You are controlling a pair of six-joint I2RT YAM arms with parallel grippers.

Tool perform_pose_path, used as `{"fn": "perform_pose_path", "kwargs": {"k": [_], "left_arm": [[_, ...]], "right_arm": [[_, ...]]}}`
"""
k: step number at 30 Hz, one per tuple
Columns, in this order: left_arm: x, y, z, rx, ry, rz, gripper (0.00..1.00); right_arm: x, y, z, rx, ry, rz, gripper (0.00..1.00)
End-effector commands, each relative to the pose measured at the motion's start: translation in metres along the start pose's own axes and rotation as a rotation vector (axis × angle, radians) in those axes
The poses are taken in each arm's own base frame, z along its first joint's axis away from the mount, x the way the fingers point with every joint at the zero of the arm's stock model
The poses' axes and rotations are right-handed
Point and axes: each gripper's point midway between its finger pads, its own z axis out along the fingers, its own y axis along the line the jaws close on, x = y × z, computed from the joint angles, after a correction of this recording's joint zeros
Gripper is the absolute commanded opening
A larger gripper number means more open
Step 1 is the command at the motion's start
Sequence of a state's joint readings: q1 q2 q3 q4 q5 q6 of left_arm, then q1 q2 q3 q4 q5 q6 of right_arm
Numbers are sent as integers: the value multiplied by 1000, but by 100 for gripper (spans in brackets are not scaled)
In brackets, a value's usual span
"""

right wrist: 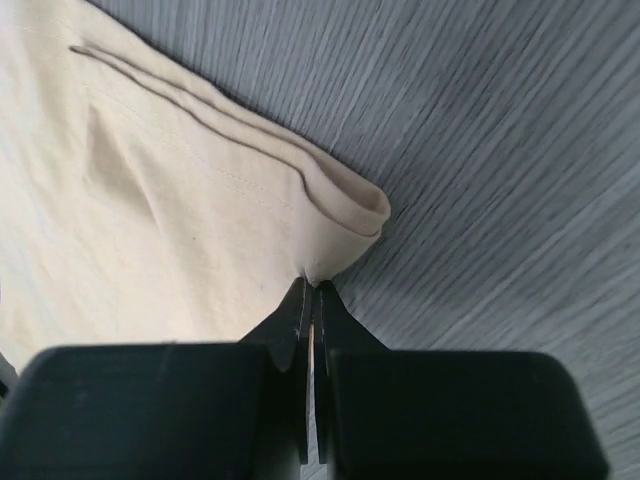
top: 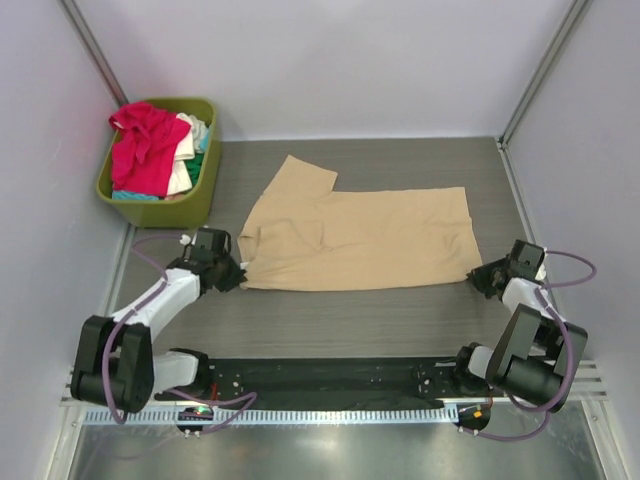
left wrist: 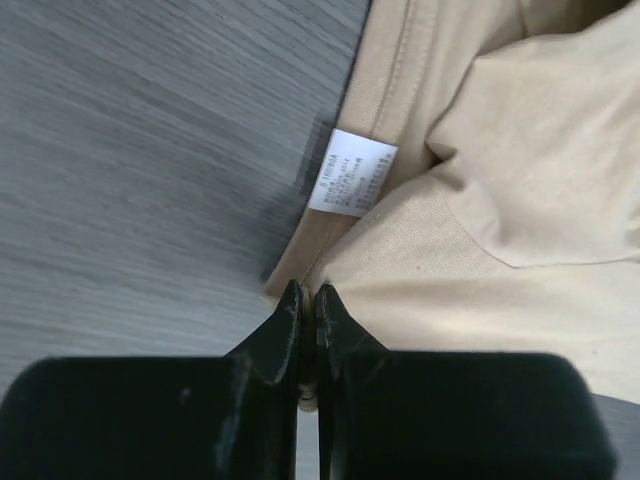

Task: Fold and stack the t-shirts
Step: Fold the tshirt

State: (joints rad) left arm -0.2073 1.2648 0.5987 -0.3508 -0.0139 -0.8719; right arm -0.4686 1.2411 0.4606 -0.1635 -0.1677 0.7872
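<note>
the tan t-shirt (top: pixel 360 235) lies on the tabletop (top: pixel 350 320) just right of the basket (top: pixel 203 190), long axis running away from it, the left tool (left wrist: pixel 305 298) clamped on its basket-side near corner and the right tool (right wrist: pixel 312 288) clamped on the far one.

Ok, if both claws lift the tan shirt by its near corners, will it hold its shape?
Probably floppy: the tan shirt lies flat with soft creases, and its hem curls over beside the right claw. Pinched only at two corners, its middle would likely sag. It looks thin, so probably light.
</note>
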Motion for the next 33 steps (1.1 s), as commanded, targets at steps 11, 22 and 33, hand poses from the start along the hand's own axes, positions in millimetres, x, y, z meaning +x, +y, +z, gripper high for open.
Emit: {"fn": "perform_pose_path", "kwargs": {"k": [11,22,33], "left_arm": [[-37,-7,-84,68,-222,0,72],[-154,-114,-134,232,-508,111,77],[-253,-244,17,188,-417,275,75]], "right_arm": [[-6,10,-27,-86,-25,-10,87],[-39,62,-56,-239,-106,-106,91],[-18,92,-52,-386,15,-168,91]]}}
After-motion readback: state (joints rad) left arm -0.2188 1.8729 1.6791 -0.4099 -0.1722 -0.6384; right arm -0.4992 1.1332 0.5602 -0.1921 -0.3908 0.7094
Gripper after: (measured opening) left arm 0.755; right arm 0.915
